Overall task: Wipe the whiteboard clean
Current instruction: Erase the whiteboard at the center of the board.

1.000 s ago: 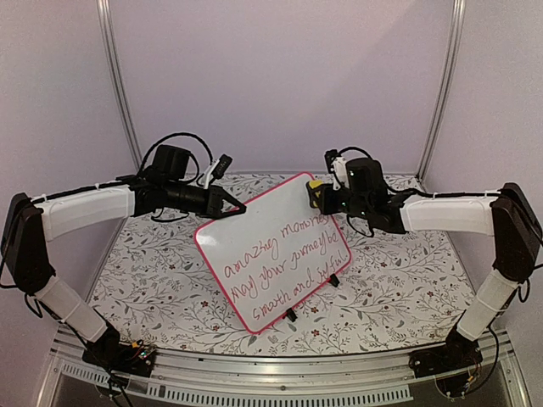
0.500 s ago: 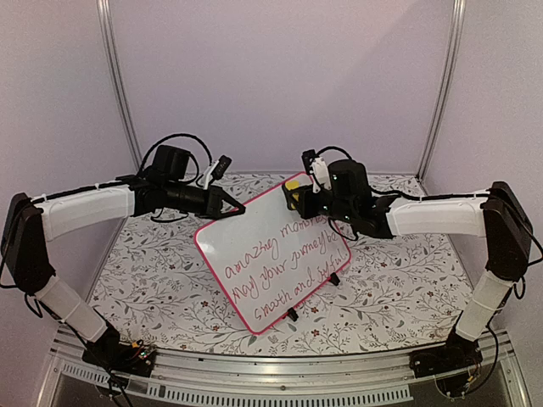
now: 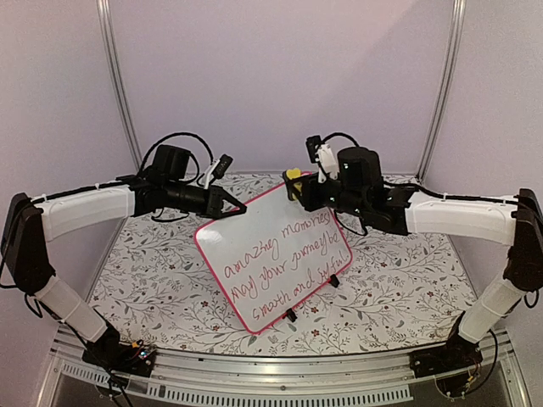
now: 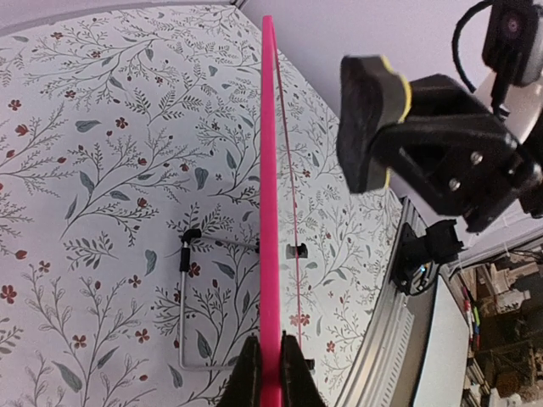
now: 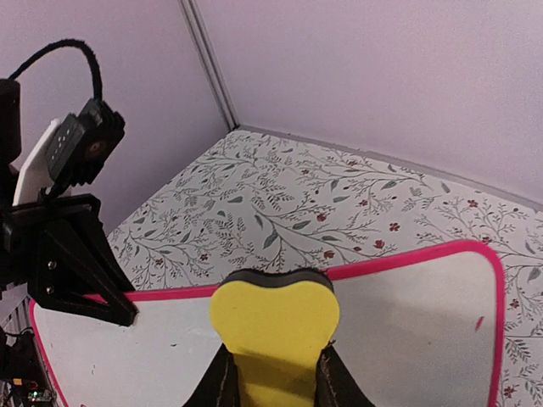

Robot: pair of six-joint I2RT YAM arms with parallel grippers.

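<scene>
Blk L hand (image 3: 241,206), R hand (image 3: 298,187), white arm shells (image 3: 85,212), blk cables (image 3: 174,137), poss. cams (image 3: 326,159)

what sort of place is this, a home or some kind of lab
Most likely a robot test booth, not a home: plain walls with metal corner posts box in a floral-covered table, and the left arm and right arm are bolted to an aluminium rail at its near edge.

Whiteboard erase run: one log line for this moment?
left gripper: shut on whiteboard frame | right gripper: shut on yellow eraser | yellow eraser: near board's far corner, off its face | red writing: unerased
</scene>
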